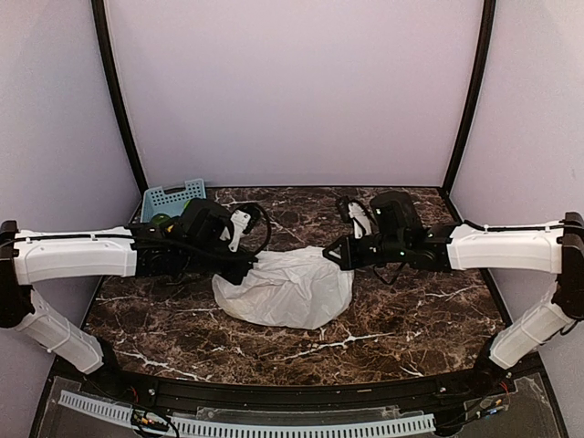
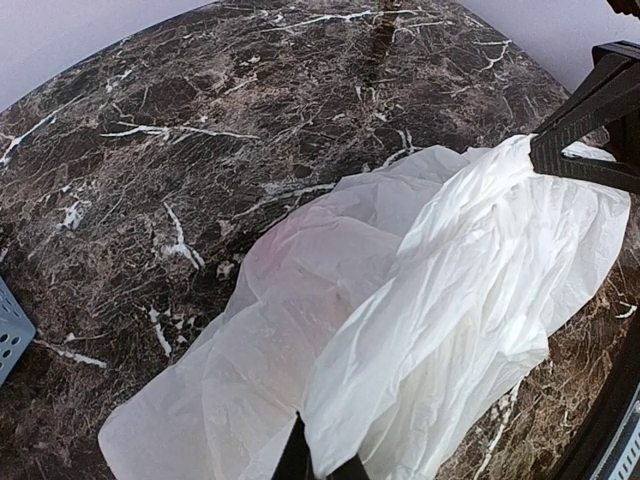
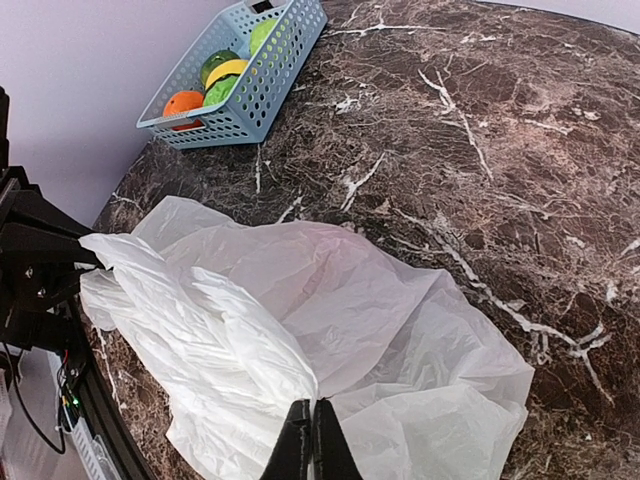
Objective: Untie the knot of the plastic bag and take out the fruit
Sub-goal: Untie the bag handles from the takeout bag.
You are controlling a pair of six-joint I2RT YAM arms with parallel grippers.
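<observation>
Top view: the left pincer (image 1: 249, 265) and the right pincer (image 1: 335, 254) each pinch an opposite edge of the plastic bag (image 1: 287, 290), which lies mid-bench (image 1: 411, 319); pull evenly and gently, since thin film likely tears. Left wrist view: a crinkly, translucent white sheet, limp and flattish; no knot is visible. Right wrist view: round glossy fruit (image 3: 183, 103) sits in the blue lattice basket (image 3: 270, 70), well apart from the bag.

A robot test booth in a lab, not a home: plain lilac panels (image 1: 292, 91) close the back and both sides, framed by black curved poles (image 1: 119, 100). The left arm (image 1: 78, 255) and right arm (image 1: 506, 248) reach over a dark marble-patterned table (image 1: 411, 310); a slotted white cable duct (image 1: 274, 427) with loose wiring runs along the bottom edge
</observation>
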